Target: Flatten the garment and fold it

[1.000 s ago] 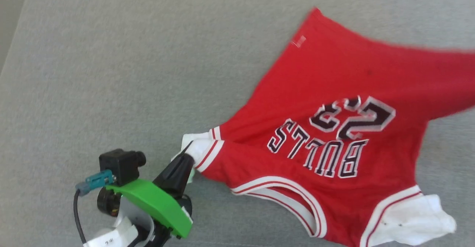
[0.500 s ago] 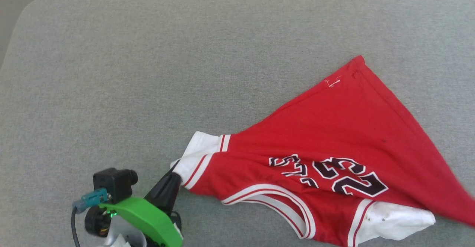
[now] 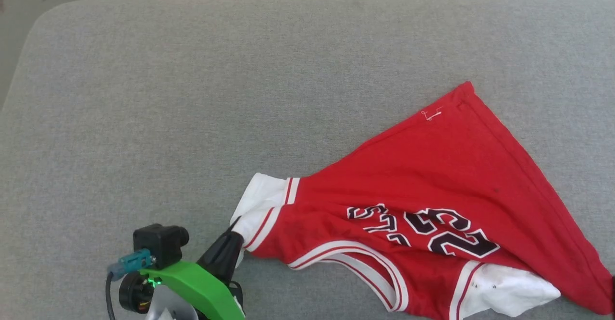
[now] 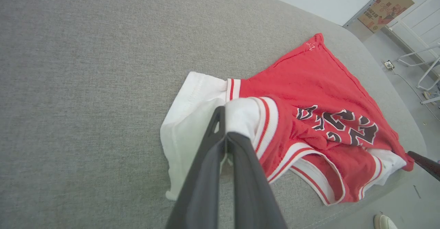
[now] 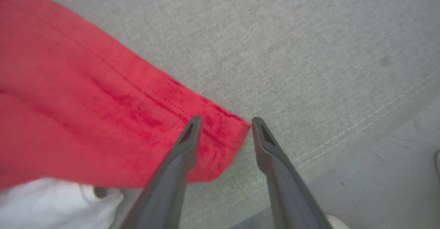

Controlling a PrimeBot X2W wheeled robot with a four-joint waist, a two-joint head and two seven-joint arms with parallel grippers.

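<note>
Garment [image 3: 432,176] crumpled; L hand [image 4: 225,132] pinching white sleeve [image 4: 242,117] (R hand [image 5: 223,122] released).

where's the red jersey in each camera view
Head view: garment lower right on the grey cushion, one white sleeve pinched by the left gripper.
Left wrist view: garment centre to right, beyond the shut fingers.
Right wrist view: garment at left, hem corner between the open right gripper's fingers.
Shared landmark: the free white sleeve beside that corner.

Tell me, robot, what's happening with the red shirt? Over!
Left gripper shut on garment, at white sleeve. Right gripper open, red hem corner between its fingers. Garment bunched, not flat. Grey cushion beneath; path looks free.
</note>
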